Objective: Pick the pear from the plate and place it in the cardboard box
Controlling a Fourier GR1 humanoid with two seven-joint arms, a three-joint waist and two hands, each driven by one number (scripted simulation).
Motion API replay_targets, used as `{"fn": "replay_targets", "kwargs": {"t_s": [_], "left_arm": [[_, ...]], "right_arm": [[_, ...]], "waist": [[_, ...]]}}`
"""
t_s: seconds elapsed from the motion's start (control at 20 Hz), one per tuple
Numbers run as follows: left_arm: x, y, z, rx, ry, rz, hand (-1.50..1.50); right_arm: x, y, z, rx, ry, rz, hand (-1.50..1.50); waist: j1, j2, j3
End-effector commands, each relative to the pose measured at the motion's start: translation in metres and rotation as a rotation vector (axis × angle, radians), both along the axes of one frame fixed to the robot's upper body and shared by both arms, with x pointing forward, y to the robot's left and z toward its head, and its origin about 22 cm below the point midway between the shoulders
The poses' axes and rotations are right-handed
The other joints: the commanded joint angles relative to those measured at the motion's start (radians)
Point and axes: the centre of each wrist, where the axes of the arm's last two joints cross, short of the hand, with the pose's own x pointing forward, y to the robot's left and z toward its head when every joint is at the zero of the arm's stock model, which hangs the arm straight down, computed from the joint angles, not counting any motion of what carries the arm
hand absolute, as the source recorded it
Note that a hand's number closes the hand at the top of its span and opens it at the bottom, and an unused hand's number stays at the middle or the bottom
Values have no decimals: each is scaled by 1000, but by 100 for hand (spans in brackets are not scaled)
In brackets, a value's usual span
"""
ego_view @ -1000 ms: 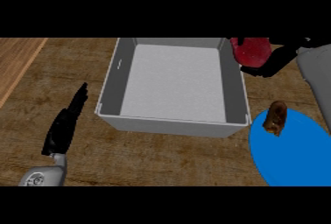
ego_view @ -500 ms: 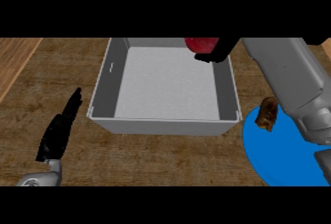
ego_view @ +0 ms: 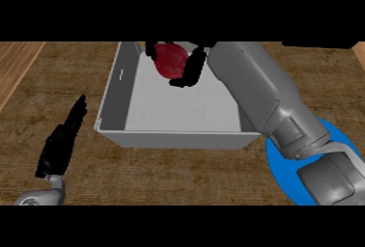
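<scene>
A dark red pear point(ego_view: 171, 61) hangs over the far part of the grey box point(ego_view: 178, 140), above its floor. My right hand point(ego_view: 191, 67) is shut on it, black fingers curled down its right side, the grey forearm stretching back over the box's right wall. Mainly the left edge of the blue plate point(ego_view: 341, 144) shows, at the lower right, mostly hidden behind that forearm. My left hand point(ego_view: 63, 142) rests open at the lower left, fingers straight, just outside the box's left wall.
The counter is dark wood grain, with a lighter wooden strip point(ego_view: 18, 67) along the far left. The box's left wall carries a small slot point(ego_view: 121, 74). Nothing else lies inside the box.
My right hand has carried the pear leftward and inward, from the box's far right rim to above its far middle. The brown object seen earlier on the plate is now hidden behind the forearm.
</scene>
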Motion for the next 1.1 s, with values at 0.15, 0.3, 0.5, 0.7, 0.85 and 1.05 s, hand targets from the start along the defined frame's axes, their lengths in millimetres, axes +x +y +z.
{"fn": "replay_targets", "kwargs": {"t_s": [0.15, 0.3, 0.5, 0.7, 0.85, 1.05], "left_arm": [[-5, 0, -1, 5, -11, -10, 0], [-3, -4, 1, -15, 10, -14, 0], [9, -19, 3, 8, 2, -40, 0], [10, -17, 4, -8, 3, -57, 0], [2, -24, -1, -7, 8, -70, 0], [2, -13, 3, -2, -19, -40, 0]], "right_arm": [[-8, 24, -36, -124, 17, -28, 150], [-7, 16, -52, -148, 108, -60, -150], [-10, 10, -71, -114, 108, -85, -150], [-7, 9, -63, 42, 215, -107, -150], [-5, 4, -65, 217, 287, -179, -150], [-1, 4, -54, 376, 406, -223, -150]], "waist": [[11, 3, 0], [16, 4, 0], [41, 10, 0], [49, 12, 0], [53, 12, 1], [48, 22, 1]]}}
